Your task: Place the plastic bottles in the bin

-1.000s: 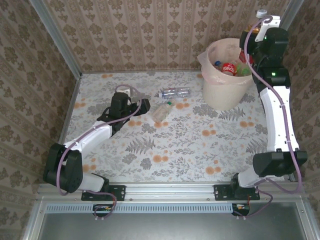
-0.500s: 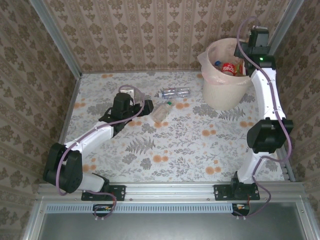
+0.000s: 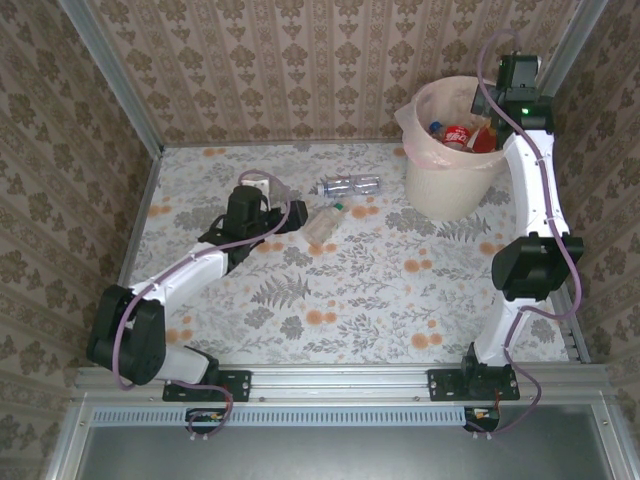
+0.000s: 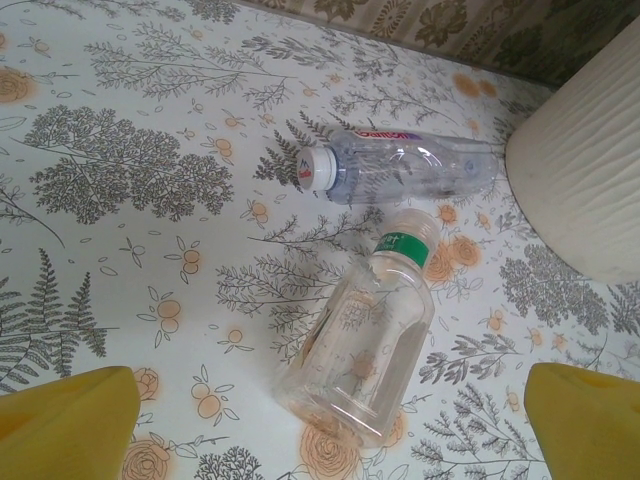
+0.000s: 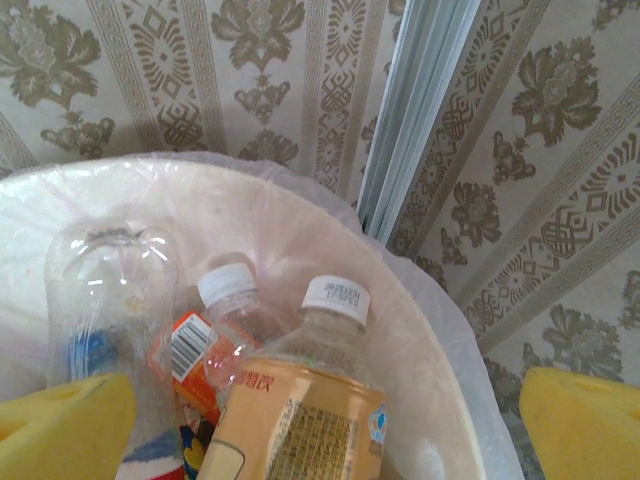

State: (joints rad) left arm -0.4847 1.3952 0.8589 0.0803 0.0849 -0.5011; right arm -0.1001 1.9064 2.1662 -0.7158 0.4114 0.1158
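Two plastic bottles lie on the bench, both near the middle of its far edge. The others seen here are in the bin (image 3: 448,195), which stands in the far right corner. The white-capped bottle (image 4: 400,165) lies along the far edge with its base just beside the bin's wall. The green-capped bottle (image 4: 365,345) lies nearer, its cap pointing at the first and close to it; whether they touch cannot be told. The left gripper (image 3: 291,214) sits low over the bench facing the green-capped bottle, jaws spread wide with nothing between them. The right gripper (image 5: 320,425) hangs over the far right side of the bin, jaws likewise released. Below it a tan-labelled bottle (image 5: 310,380) lies loose on the heap.

Likely faults, as judged from here:
(a) The green-capped bottle lies slantwise to the left jaws. A pinch on its smooth, dented body may squirt it forward into the white-capped bottle and send that one rolling along the far edge.
(b) A low approach may push the bottle rather than grasp it.
(c) The heap appears to rise near the rim, so further bottles may bounce out.
(d) The right gripper is close to the pinkish bag (image 5: 420,330), and pulling back may snag it and drag the bin.
(e) Both arms working at the bin may collide.
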